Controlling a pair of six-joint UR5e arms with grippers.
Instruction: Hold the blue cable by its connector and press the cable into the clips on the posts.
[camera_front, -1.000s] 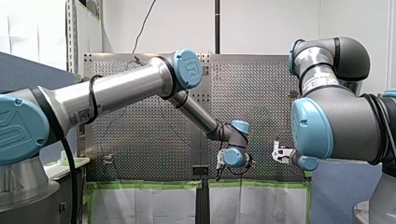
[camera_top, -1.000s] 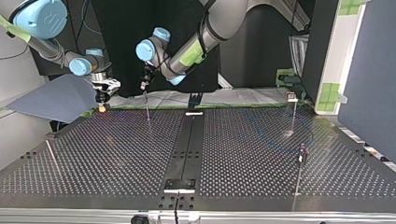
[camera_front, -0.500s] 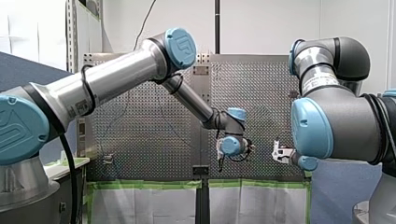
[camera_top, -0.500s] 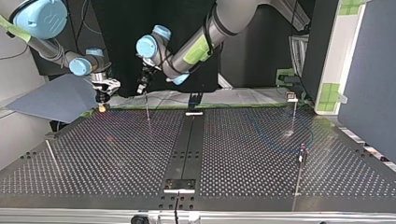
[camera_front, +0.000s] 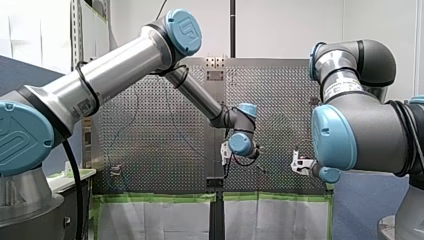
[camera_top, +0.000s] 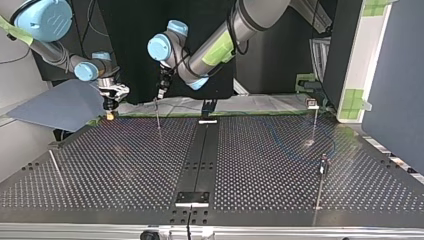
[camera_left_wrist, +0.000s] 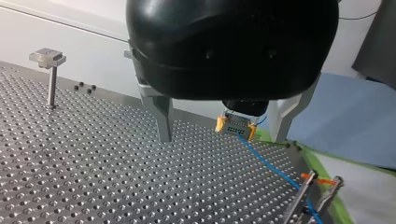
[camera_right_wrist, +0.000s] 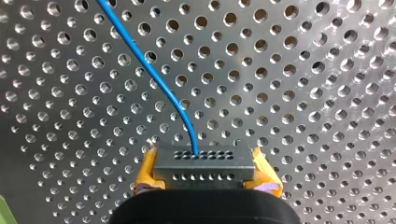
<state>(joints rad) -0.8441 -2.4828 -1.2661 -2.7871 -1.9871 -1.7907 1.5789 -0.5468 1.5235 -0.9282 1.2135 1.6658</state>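
Shifted since earlier, my left claw (camera_left_wrist: 219, 137) gapes — metal-fingered; my right claw (camera_right_wrist: 205, 176) clamps the holed connector (camera_right_wrist: 203, 161).

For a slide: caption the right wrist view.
Right claw grips the grey connector, blue cable running ahead over perforated table.

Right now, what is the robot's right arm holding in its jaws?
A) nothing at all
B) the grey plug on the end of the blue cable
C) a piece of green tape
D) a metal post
B: in the right wrist view my right gripper has its jaws shut on the grey connector, and the blue cable runs out of it.
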